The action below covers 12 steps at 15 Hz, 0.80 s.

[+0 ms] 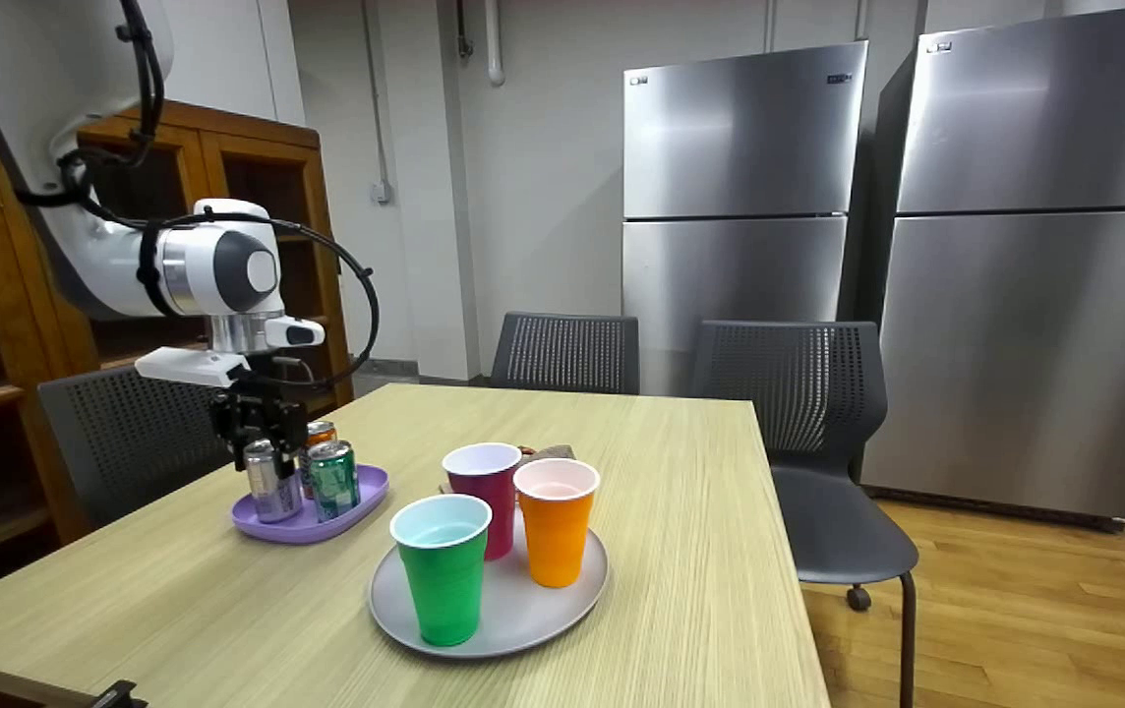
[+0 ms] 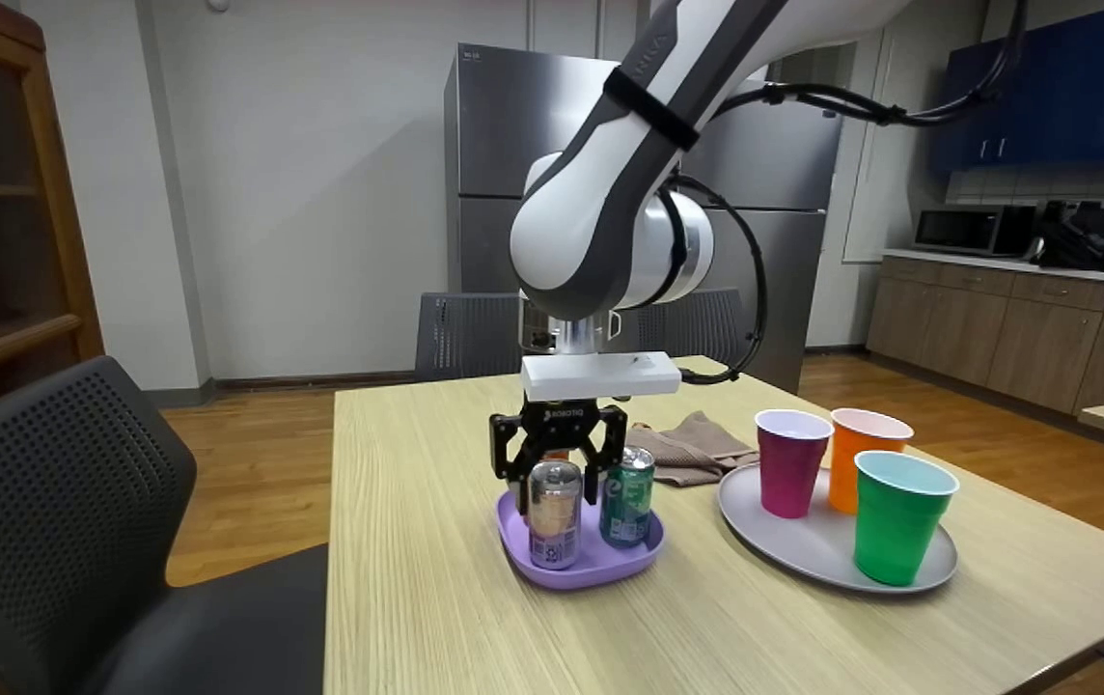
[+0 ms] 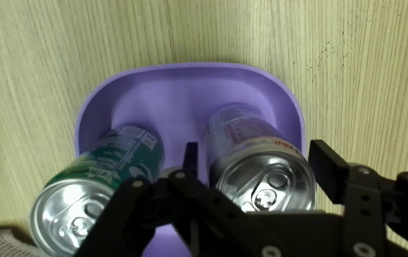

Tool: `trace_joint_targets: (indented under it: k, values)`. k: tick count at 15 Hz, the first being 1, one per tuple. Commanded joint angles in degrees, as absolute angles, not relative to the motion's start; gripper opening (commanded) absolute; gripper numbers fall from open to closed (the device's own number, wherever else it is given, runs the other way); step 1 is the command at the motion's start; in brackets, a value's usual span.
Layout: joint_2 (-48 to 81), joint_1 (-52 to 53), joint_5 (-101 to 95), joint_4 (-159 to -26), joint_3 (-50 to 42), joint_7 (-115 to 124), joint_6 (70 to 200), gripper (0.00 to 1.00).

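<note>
The tool (image 2: 557, 494) straddles the silver can (image 2: 555, 529), jaws wide apart, a gap visible on one side; nothing gripped. The can stands in the purple tray (image 3: 175, 114) on the desk (image 2: 417, 541).

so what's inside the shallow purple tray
The tray holds a silver metal can, a green metal can and, mostly covered behind them, an orange metal can. Anything beneath the cans is hidden.

The silver can (image 2: 555, 516) stands upright in the purple tray (image 3: 175, 103)
</note>
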State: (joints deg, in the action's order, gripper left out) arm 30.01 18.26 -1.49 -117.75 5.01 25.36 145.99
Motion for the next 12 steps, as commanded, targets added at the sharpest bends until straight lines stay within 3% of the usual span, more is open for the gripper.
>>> trace_joint_targets:
  k: [1, 12]
  values:
    - [27.94, 17.85, -0.28, -117.85, 5.18, 23.84, 145.02, 1.0]
    - [16.35, 19.97, -3.65, -126.27, 3.68, 29.18, 148.93, 1.0]
